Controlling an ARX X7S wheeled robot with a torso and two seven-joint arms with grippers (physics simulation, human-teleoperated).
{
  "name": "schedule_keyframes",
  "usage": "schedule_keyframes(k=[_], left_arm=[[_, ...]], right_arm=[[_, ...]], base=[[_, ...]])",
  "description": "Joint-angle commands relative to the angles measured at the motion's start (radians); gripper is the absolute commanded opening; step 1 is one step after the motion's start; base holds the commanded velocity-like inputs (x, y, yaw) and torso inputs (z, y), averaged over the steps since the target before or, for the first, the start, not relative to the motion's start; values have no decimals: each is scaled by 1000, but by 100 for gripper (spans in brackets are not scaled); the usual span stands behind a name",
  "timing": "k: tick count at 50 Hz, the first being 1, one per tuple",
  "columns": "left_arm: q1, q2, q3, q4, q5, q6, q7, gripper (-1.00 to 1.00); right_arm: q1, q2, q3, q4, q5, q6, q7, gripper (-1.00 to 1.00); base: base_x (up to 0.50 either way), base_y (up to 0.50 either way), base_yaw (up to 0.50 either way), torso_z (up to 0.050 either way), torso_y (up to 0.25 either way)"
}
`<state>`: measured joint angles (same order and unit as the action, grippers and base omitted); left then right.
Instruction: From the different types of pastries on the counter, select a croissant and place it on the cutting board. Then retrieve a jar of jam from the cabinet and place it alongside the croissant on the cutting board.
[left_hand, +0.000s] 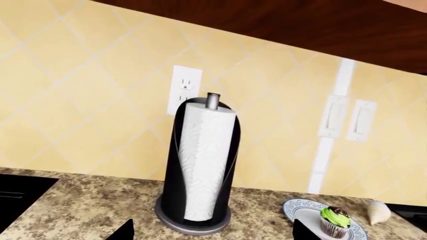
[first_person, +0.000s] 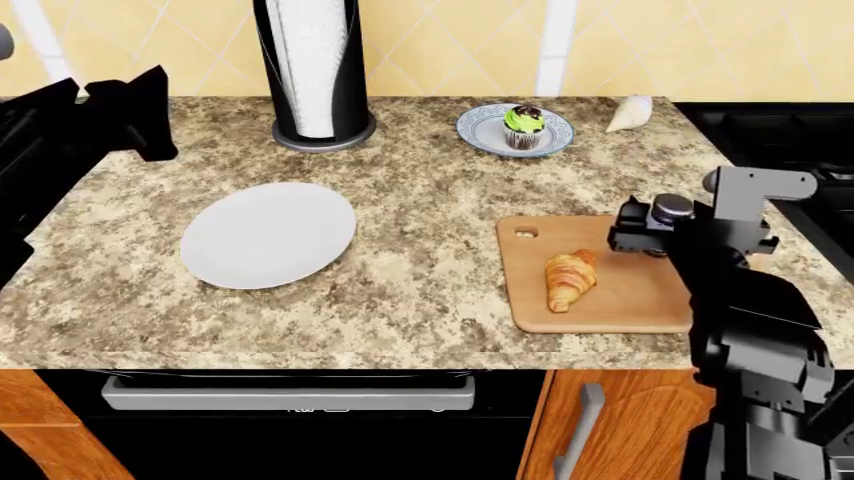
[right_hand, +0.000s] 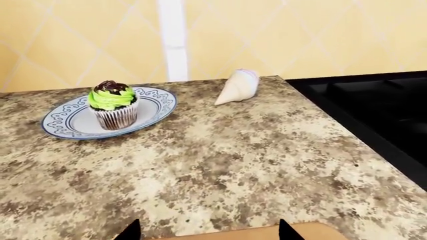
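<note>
1. The croissant (first_person: 570, 279) lies on the cutting board (first_person: 627, 300), near its middle, so the 1st half of the task looks done.
2. The cupcake (first_person: 523, 126) sits untouched on its patterned saucer (first_person: 482, 131) at the back of the counter (first_person: 427, 230).
3. The jar of jam shows at the cutting board, by the right hand; only the cabinet (left_hand: 300, 25) underside appears above the paper-towel holder (left_hand: 200, 165), and fetching it is done.
4. The right hand (right_hand: 207, 231) hovers over the board's far edge, fingertips spread and empty.
5. The left hand (left_hand: 210, 231) also looks open, holding nothing, facing the wall.
</note>
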<state>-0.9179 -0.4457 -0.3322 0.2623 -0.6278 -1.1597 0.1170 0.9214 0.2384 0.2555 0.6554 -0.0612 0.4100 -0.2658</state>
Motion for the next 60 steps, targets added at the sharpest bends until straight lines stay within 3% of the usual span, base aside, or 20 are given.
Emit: schedule_keyframes(k=[1,22,32,40,43,46,49,57,58,60], left_arm=[[-3,-1,2,0,-7,1,0,100],[-7,6,-3,0,-29,-1,0,100],[16,74,-50,123,-72,-17,-58,100],[65,123,-86,210,-98,-16,-95,100],[166,150,-194,326,-160,-90,-142,100],[200,162,-231,356,-183,-117,-159,100],[212,170,-253,371,-203,-138,-170,100],[225,175,-273,394,-232,-163,-185,100],[226,176,-276,396,-235,-166,-187,100],[226,177,-280,399,-241,-171,-191,100]], right_arm=[[-16,3,-7,-228,-7,141,-10,100],[-61,39,-53,-887,-9,599,-112,100],[-196,53,-74,-1459,-29,943,-144,100],[-241,41,-71,-1702,-64,1101,-168,100],[-269,-237,-177,-1702,-514,931,-618,100],[-206,-238,-241,-1703,-964,986,-1042,100],[-183,-238,-282,-1703,-1353,1016,-1120,100],[-170,-237,-340,-1703,-1474,1071,-1193,100],[-163,-191,-430,-1703,-1580,1159,-1245,100],[-163,-195,-433,-1703,-1604,1160,-1265,100]], base=[[0,0,0,0,0],[0,0,0,0,0],[0,0,0,0,0],[0,0,0,0,0],[0,0,0,0,0],[0,0,0,0,0],[0,0,0,0,0],[0,0,0,0,0],[0,0,0,0,0],[0,0,0,0,0]])
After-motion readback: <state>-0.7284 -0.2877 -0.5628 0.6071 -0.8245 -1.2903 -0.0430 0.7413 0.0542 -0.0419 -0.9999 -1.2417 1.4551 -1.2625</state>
